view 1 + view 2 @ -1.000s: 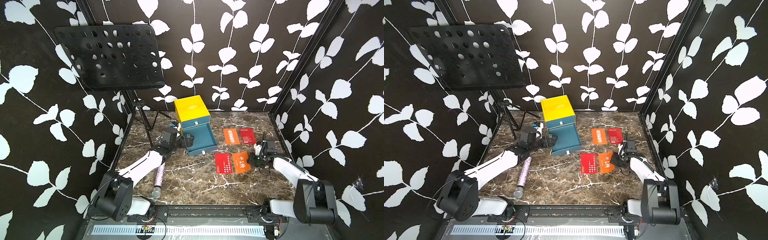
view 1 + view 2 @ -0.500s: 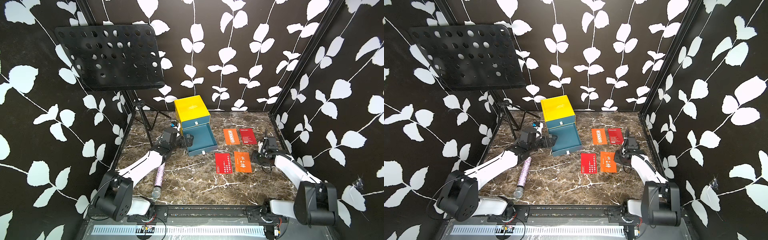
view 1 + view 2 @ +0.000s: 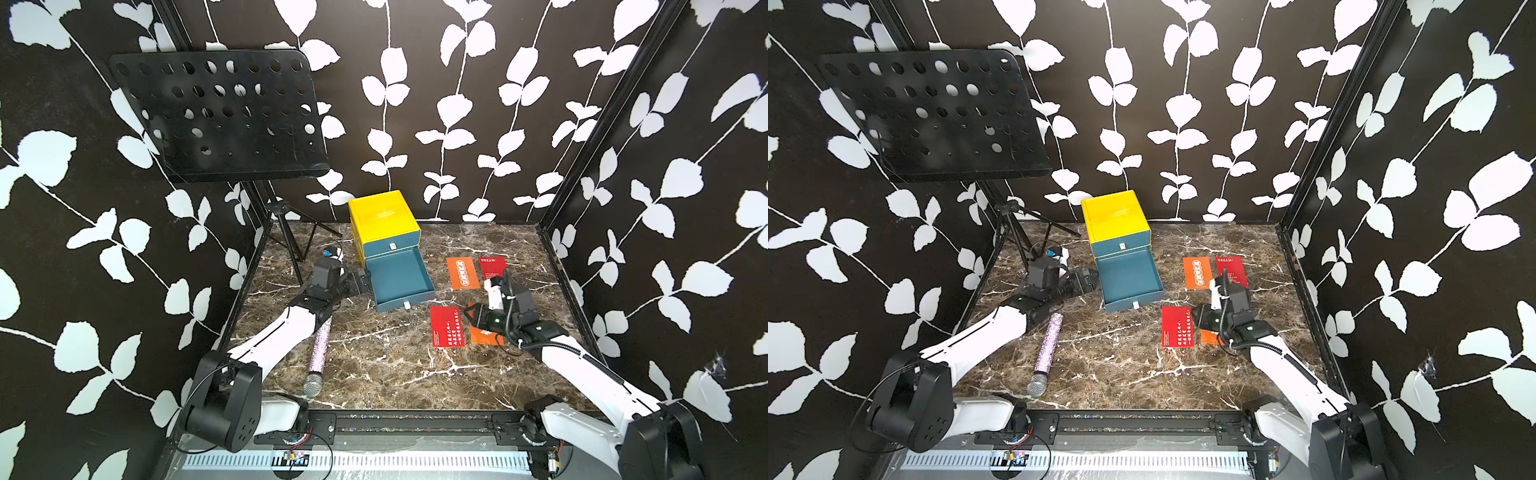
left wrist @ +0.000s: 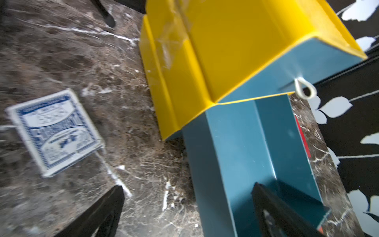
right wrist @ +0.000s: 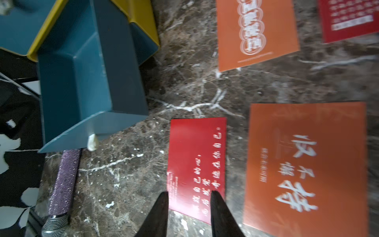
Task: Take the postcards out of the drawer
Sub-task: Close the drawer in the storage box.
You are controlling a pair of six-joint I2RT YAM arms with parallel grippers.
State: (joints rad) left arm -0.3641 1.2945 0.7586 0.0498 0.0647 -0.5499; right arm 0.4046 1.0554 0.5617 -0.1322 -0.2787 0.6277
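Four postcards (image 3: 446,326) lie out; the right gripper (image 5: 189,194), barely parted and empty, should move left to the drawer's front, the left gripper (image 3: 365,281) gaping empty at the drawer (image 3: 397,276).

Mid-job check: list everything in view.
Red rectangular postcards: 2, red, on table right of drawer.
Orange rectangular postcards: 2, orange, beside the red ones.
Cardboard drawer box: 1, yellow and teal, rear centre; bottom drawer open, looks empty.
Patterned card box: 1, blue-white, left of drawer box.
Glittery microphone: 1, purple, front left.
Perforated music stand: 1, black, rear left.
Marble table: 1, brown.
Left gripper: open, at drawer.
Right gripper: open, above near postcards.
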